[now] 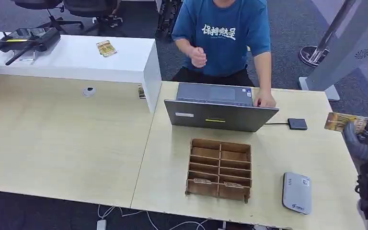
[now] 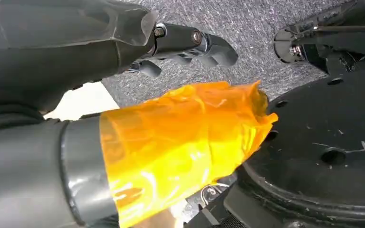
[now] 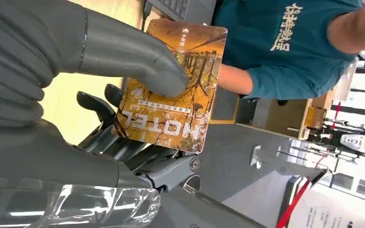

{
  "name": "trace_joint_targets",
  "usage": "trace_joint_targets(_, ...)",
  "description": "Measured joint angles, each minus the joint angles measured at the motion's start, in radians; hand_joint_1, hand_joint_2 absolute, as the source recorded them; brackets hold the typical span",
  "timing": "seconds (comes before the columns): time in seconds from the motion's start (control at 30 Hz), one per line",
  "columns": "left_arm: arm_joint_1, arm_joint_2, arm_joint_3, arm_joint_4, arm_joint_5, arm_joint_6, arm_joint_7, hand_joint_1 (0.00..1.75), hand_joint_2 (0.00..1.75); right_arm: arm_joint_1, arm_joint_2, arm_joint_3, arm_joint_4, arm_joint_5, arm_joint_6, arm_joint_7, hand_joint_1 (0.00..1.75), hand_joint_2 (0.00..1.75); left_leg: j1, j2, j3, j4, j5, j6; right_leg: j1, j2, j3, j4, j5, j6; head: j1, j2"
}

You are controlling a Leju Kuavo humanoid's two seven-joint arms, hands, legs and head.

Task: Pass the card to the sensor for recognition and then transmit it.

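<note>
On the pale desk (image 1: 76, 143), the right hand (image 1: 362, 139) pinches the card (image 1: 345, 121) right of the black sensor (image 1: 297, 124), unscanned; the left hand (image 2: 190, 45) hangs with nothing in it, fingers loosely curled.

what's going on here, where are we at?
The right hand holds the hotel card pinched between thumb and fingers, raised over the table's right edge. The small black sensor beside the laptop hasn't been reached yet. A person sits behind the laptop, one hand on it. The left hand hangs by the floor.
</note>
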Motion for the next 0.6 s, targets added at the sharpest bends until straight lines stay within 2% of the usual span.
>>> trace_joint_targets(0.47,0.000,0.000,0.008,0.000,-0.001,-0.001,0.000,0.00,0.00,0.050,-0.038,-0.029,-0.016,-0.004,0.011,0.008,1.75,1.75,0.000,-0.001,0.000,0.000,0.000,0.000,0.000,-0.001,0.000,0.000,0.000,0.000,0.000,0.000)
trace_joint_targets(0.53,0.002,0.000,0.013,0.000,0.001,-0.001,0.000,0.00,0.00,0.086,-0.050,-0.048,-0.030,-0.035,0.025,0.019,1.75,1.75,0.000,-0.002,0.001,0.000,0.000,0.000,0.000,-0.002,0.000,-0.001,0.000,0.000,0.000,0.000)
trace_joint_targets(0.6,0.005,-0.005,0.021,0.000,0.005,-0.001,-0.002,0.00,0.00,0.177,-0.069,-0.090,-0.066,-0.074,0.060,0.010,1.75,1.75,0.000,-0.009,0.000,0.000,-0.001,0.001,0.000,-0.009,0.003,-0.002,-0.002,0.002,0.001,0.000)
